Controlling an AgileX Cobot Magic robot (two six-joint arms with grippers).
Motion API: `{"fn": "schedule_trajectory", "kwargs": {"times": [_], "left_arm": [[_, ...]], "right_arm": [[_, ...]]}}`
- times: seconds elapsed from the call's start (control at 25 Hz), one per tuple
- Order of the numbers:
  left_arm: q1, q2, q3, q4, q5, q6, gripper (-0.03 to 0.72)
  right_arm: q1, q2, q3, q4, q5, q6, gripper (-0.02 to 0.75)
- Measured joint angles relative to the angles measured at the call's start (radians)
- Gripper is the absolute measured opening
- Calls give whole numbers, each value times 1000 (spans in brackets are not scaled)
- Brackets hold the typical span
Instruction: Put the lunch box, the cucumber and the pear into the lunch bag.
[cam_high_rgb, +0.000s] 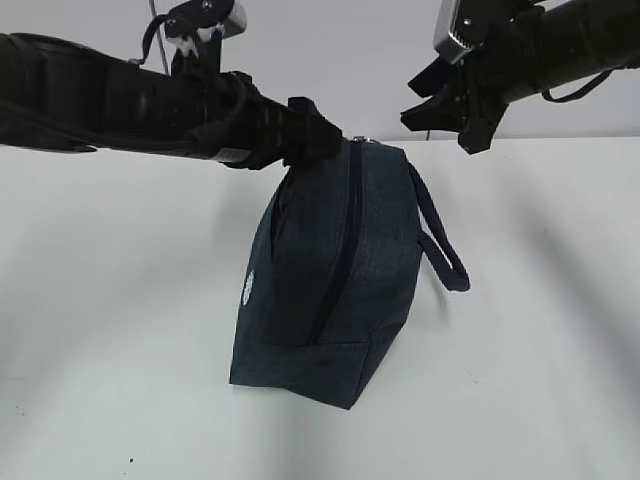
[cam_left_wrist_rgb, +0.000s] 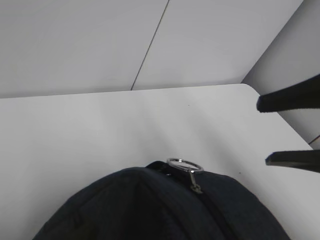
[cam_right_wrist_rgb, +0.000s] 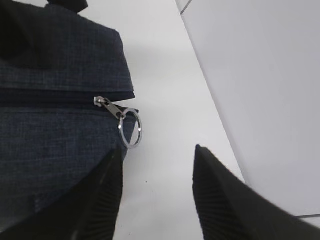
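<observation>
The lunch bag (cam_high_rgb: 325, 280) stood upright on the white table (cam_high_rgb: 120, 350), zipper (cam_right_wrist_rgb: 50, 96) closed, ring pull (cam_right_wrist_rgb: 130, 128) at its end. My right gripper (cam_right_wrist_rgb: 156, 187) hung just beside that ring with its 2 fingers apart, holding nothing. My left gripper (cam_high_rgb: 305, 135) was at the bag's top; I couldn't tell its grip.

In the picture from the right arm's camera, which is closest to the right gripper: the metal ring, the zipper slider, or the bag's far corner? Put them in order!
From the right gripper:
1. The metal ring, just above its left finger.
2. The zipper slider, up and left of the ring, at the zipper's end.
3. The lunch bag's far corner, at the top.
</observation>
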Motion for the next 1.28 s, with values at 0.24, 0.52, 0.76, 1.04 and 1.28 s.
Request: {"fn": "schedule_trajectory", "kwargs": {"times": [0.24, 0.52, 0.76, 1.04, 1.28], "left_arm": [[0, 1, 0, 0, 21, 0, 401], [0, 1, 0, 2, 58, 0, 255], [0, 3, 0, 6, 80, 0, 113], [0, 10, 0, 6, 86, 0, 28], [0, 10, 0, -7, 88, 0, 27]], "right_arm": [[36, -2, -27, -8, 2, -23, 367], [82, -2, -29, -17, -29, -34, 367], [82, 28, -29, -17, -80, -38, 365], [82, 32, -31, -17, -86, -41, 337], [82, 32, -31, -21, -50, -41, 335]]}}
